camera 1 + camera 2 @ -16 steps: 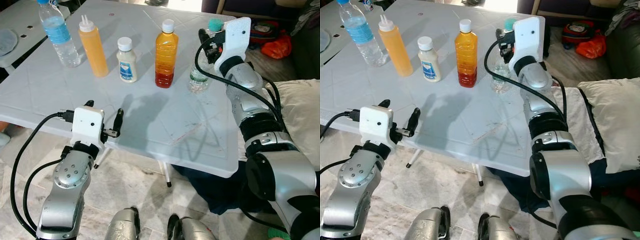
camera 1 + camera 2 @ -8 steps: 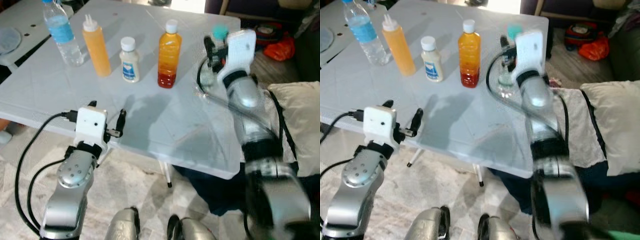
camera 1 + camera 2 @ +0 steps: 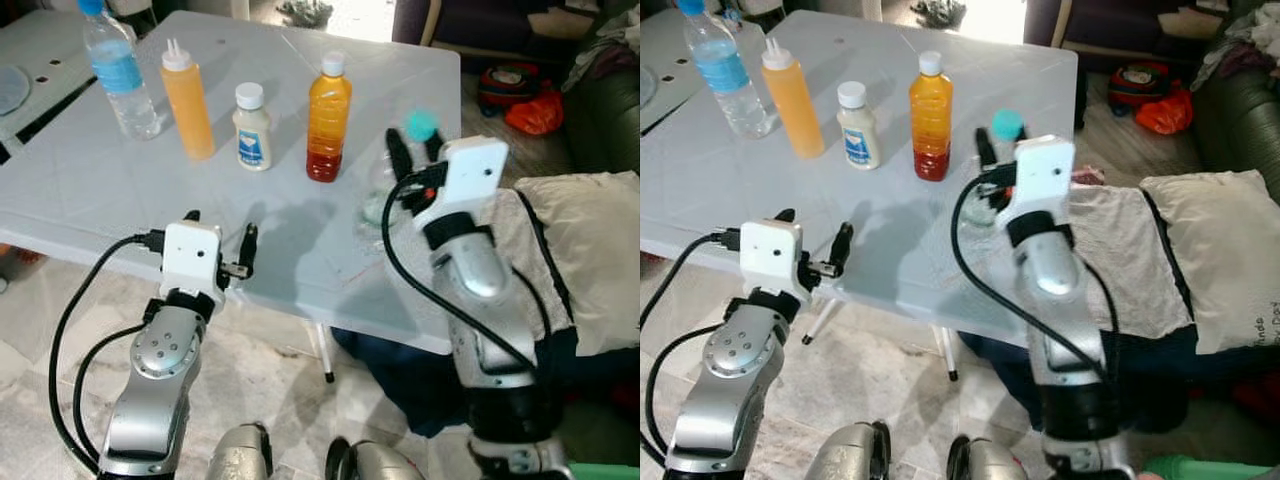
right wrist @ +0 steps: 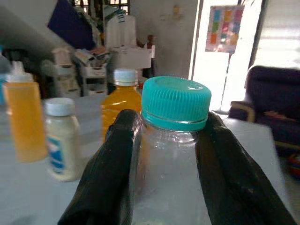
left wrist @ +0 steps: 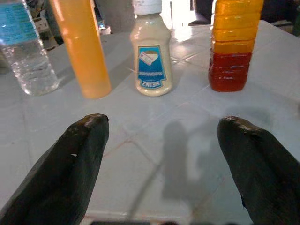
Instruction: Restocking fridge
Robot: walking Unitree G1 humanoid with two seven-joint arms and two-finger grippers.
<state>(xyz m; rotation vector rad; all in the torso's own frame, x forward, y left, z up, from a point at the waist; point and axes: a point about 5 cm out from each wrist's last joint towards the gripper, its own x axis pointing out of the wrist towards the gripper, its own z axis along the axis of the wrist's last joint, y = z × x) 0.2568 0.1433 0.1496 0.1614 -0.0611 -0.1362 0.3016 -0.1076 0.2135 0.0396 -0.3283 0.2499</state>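
The right hand [image 3: 992, 165] is clamped on the teal-capped clear bottle [image 4: 174, 154] – likely for carrying fridgeward – while the left hand [image 5: 161, 154] is held apart over the bench [image 3: 90, 170]

On the white plastic folding table [image 3: 120, 190] stand four upright bottles in a row along its far half. A clear water bottle with a blue cap and blue label [image 3: 118, 72] is nearest the table's left edge. Beside it is an orange squeeze bottle with a white nozzle [image 3: 187, 98], then a small cream-coloured sauce bottle with a white cap and blue label [image 3: 251, 127], then a clear bottle with a white cap, orange liquid above a dark red layer [image 3: 329, 118]. Toward the table's right edge, a clear plastic bottle with a teal ribbed cap [image 4: 174, 140] stands upright, clamped just below its cap between the right gripper [image 4: 164, 154] fingers.
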